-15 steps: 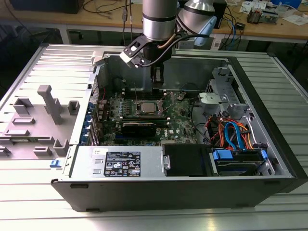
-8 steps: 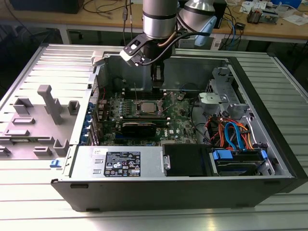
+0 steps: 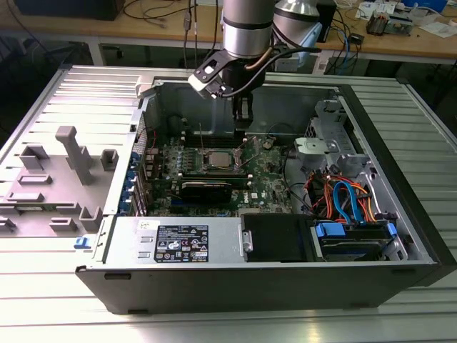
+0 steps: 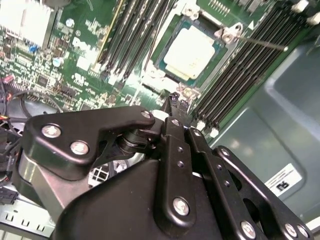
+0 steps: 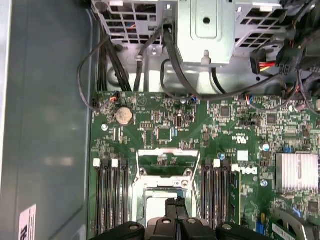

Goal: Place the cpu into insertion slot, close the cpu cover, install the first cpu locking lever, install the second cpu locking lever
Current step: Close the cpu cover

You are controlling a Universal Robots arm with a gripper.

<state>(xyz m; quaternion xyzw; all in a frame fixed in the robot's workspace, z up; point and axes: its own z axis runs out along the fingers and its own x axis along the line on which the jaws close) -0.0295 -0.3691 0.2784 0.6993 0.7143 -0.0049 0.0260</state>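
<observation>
This is a robotics or electronics lab. An industrial robot arm [image 3: 246, 28] hangs over an opened desktop computer case [image 3: 214, 246], which lies on a ribbed aluminium counter [image 3: 421, 143]. Grey fixture blocks [image 3: 71, 153] stand on that counter at the exterior view's left. At the far side, a long wooden counter [image 3: 164, 34] carries loose cables [image 3: 341, 39] and small electronic parts [image 3: 385, 21].
</observation>
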